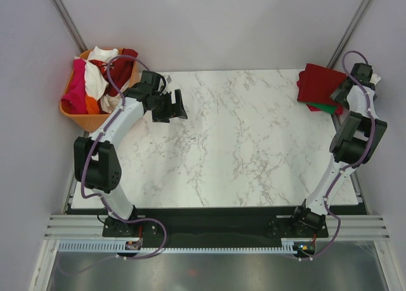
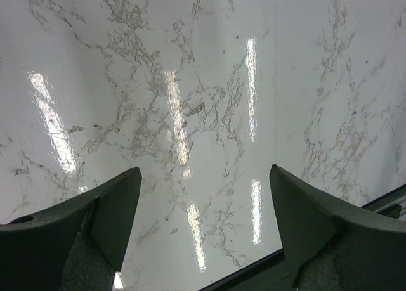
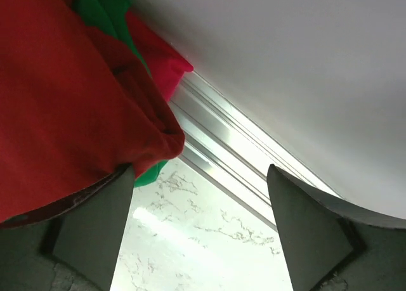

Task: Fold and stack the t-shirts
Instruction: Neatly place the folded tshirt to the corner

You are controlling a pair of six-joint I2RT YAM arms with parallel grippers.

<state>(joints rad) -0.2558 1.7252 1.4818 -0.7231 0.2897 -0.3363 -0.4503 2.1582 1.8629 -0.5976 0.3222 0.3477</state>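
Note:
A folded stack lies at the table's far right corner: a dark red t-shirt (image 1: 319, 85) on top, a green one (image 1: 325, 107) peeking out beneath. In the right wrist view the dark red cloth (image 3: 63, 94) fills the upper left with green (image 3: 98, 9) under it. My right gripper (image 1: 340, 92) (image 3: 200, 234) is open and empty at the stack's right edge. My left gripper (image 1: 172, 106) (image 2: 204, 227) is open and empty over bare marble, just right of the basket. Pink-red (image 1: 75, 88), white (image 1: 96, 75), dark red (image 1: 124, 66) and orange (image 1: 92, 104) shirts lie crumpled in the basket.
The orange plastic basket (image 1: 87, 120) stands at the table's far left corner against the wall. The white marble tabletop (image 1: 235, 145) spans the middle. An aluminium rail (image 3: 222, 148) runs along the table's edge by the right gripper.

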